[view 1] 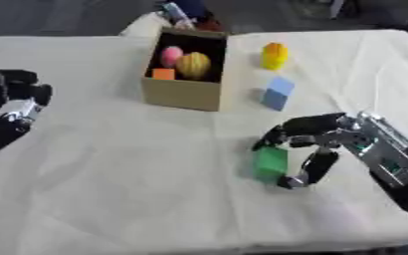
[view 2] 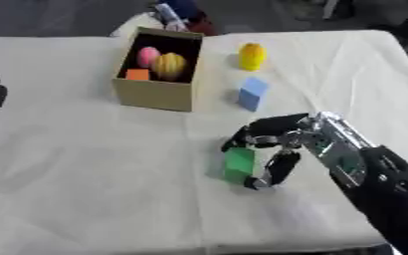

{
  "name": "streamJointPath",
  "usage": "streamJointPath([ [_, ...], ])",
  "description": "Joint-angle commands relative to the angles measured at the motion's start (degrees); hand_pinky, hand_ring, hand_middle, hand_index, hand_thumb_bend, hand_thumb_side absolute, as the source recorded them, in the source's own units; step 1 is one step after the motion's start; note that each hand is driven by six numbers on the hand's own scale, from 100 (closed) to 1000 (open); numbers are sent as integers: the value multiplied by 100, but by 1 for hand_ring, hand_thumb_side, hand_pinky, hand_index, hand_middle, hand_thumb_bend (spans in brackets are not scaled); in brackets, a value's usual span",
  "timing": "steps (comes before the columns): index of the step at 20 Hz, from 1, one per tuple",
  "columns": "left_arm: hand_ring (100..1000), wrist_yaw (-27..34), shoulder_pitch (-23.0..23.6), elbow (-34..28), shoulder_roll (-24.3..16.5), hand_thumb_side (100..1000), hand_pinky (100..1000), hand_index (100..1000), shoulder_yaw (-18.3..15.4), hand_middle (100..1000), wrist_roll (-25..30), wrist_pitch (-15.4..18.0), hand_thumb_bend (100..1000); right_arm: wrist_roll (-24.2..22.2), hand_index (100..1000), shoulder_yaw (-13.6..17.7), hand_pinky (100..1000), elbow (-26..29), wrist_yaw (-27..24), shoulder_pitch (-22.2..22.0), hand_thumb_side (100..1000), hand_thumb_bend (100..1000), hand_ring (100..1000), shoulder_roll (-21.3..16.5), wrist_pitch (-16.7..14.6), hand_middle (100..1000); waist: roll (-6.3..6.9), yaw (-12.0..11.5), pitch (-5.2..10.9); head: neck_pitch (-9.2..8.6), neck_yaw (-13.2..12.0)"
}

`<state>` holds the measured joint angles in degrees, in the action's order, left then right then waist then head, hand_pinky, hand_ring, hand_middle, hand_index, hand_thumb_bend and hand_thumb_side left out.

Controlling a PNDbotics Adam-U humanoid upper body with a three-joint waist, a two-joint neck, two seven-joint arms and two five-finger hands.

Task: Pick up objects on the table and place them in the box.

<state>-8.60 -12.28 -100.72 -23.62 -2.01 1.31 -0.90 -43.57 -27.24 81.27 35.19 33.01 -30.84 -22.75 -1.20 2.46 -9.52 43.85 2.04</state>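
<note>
A green block (view 1: pixel 269 163) lies on the white tablecloth at the centre right. My right hand (view 1: pixel 316 142) reaches in from the right, its fingers and thumb curled around the block's right side. A cardboard box (view 1: pixel 184 92) stands at the upper middle and holds a pink ball (view 1: pixel 171 56), a striped yellow ball (view 1: pixel 193 65) and a small orange block (view 1: pixel 163 74). To the right of the box sit a light blue cube (view 1: pixel 277 93) and a yellow object (view 1: pixel 274 55). My left hand (view 1: pixel 14 107) hangs at the left edge with curled fingers, holding nothing.
The white tablecloth (view 1: pixel 112 174) covers the whole table, with its front edge near the bottom. Beyond the far edge behind the box there are dark blue and red things (view 1: pixel 188 12).
</note>
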Motion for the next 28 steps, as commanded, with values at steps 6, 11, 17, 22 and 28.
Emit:
streamJointPath([
  [6,699,12,-45,-119,-52,559,744,727,-40,653,11,9,448,762,722,174,635,-40,236,94,185,194,599,-64,23,542,-81,-2,158,26,7],
  [11,700,19,-20,-118,-36,562,743,726,-36,653,16,14,444,1105,710,388,640,228,-124,265,163,147,584,-196,231,523,-92,9,166,26,-6],
  [17,701,47,37,-184,60,559,744,725,-2,652,38,67,448,1038,712,739,673,107,-807,1073,135,144,605,-384,734,528,-109,-102,165,26,109],
  [22,705,67,-23,-269,237,555,746,725,61,655,126,185,457,1241,735,1160,687,-914,-492,1809,124,149,621,-158,971,558,-131,-490,95,22,543],
  [28,707,101,-204,-373,461,552,749,725,144,656,250,301,463,1939,812,1758,705,-2495,744,2503,126,141,659,302,1005,616,-136,-1065,-29,-97,1156],
])
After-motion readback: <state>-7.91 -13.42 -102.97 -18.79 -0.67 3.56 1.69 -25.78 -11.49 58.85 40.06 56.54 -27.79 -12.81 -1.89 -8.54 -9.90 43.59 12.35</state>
